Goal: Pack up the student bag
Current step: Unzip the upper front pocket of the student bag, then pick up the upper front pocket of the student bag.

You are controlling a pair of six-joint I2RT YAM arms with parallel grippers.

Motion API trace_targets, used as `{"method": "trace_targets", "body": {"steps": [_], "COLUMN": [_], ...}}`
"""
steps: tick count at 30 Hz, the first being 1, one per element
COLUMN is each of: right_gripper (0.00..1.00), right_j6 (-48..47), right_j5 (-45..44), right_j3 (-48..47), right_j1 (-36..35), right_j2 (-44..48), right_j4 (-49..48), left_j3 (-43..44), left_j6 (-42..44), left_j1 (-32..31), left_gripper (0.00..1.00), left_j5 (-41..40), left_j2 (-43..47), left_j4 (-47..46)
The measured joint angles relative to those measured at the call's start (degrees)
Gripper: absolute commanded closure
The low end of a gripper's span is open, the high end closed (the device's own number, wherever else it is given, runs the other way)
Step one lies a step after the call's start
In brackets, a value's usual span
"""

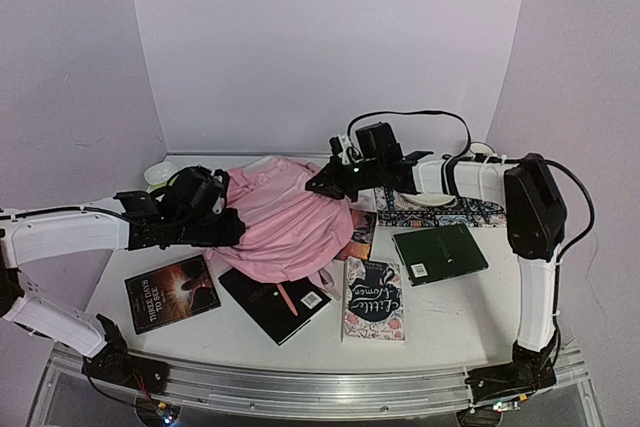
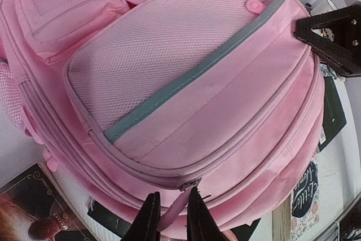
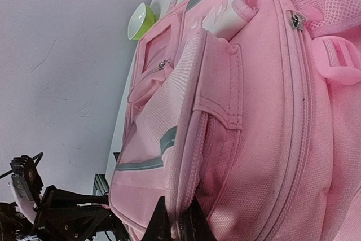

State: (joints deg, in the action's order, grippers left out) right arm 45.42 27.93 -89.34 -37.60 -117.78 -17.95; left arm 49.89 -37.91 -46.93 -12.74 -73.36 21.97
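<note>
Lying mid-table, the bag appears closed, nothing packed. On it, the right gripper pinches a fabric fold. The left gripper stands narrow around a zipper pull; grip cannot be told. Books remain outside.

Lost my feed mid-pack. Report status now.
Left gripper jaws slightly parted around the zipper pull. Right gripper jaws shut on a fold of the student bag. Bag looks zipped; black notebook at its near edge.

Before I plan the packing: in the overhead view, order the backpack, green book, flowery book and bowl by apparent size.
1. backpack
2. green book and flowery book, too alike to rank
3. bowl
</note>
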Motion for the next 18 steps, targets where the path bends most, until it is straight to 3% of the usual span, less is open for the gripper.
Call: {"method": "trace_targets", "body": {"steps": [4,9,18], "right_gripper": [1.00,1.00,1.00], "right_j6": [-0.53,-1.06,-1.63], "right_j5": [-0.57,-0.57,-1.28], "right_j3": [0.00,0.00,0.21], "right_j1": [2.53,5.13,4.90], "right_j2": [0.00,0.00,0.00], "right_j4": [0.51,0.80,0.52], "left_j3": [-0.43,-0.79,0.99], "left_j6": [-0.11,-0.23,-1.99], "left_j1": [1.14,2.00,1.96], "left_gripper": [0.82,0.71,0.52], "left_j5": [-2.86,-4.26,7.33], "left_j2": [0.21,0.21,-2.39], "left_j4": [6.72,10.25,5.86]}}
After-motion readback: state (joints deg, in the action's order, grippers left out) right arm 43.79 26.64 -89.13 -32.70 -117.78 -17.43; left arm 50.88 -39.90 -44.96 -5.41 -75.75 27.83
